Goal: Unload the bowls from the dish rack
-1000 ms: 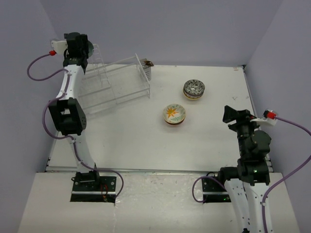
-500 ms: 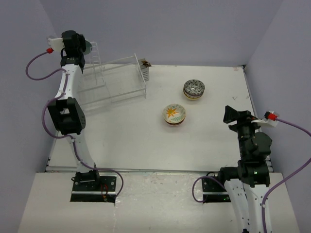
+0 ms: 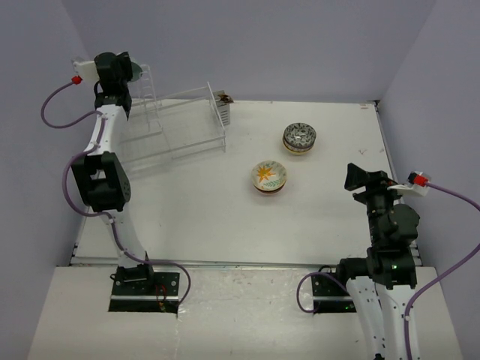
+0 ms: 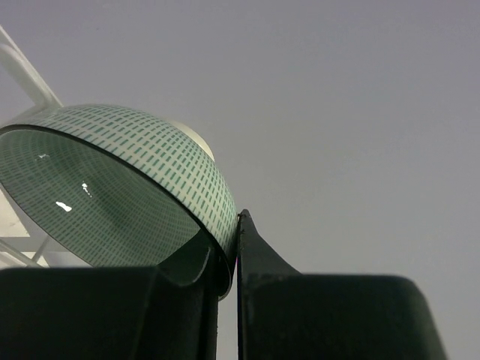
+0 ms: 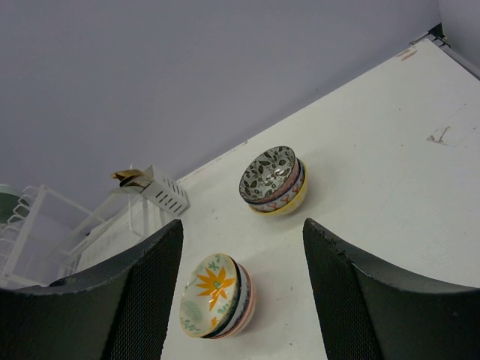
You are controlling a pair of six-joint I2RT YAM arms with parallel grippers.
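The left claw (image 4: 237, 225) has closed on the rim of the teal-patterned bowl (image 4: 142, 172), and the dish rack (image 3: 172, 127) has shifted slightly leftward.

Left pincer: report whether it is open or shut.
Shut: the left pincer clamps the rim of the green dashed bowl, seen from the left wrist.

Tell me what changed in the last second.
The left gripper closed on the rim of the green bowl at the dish rack, and the rack shifted slightly to the left. The right gripper, the flower-topped stack and the leaf-patterned stack stayed put.
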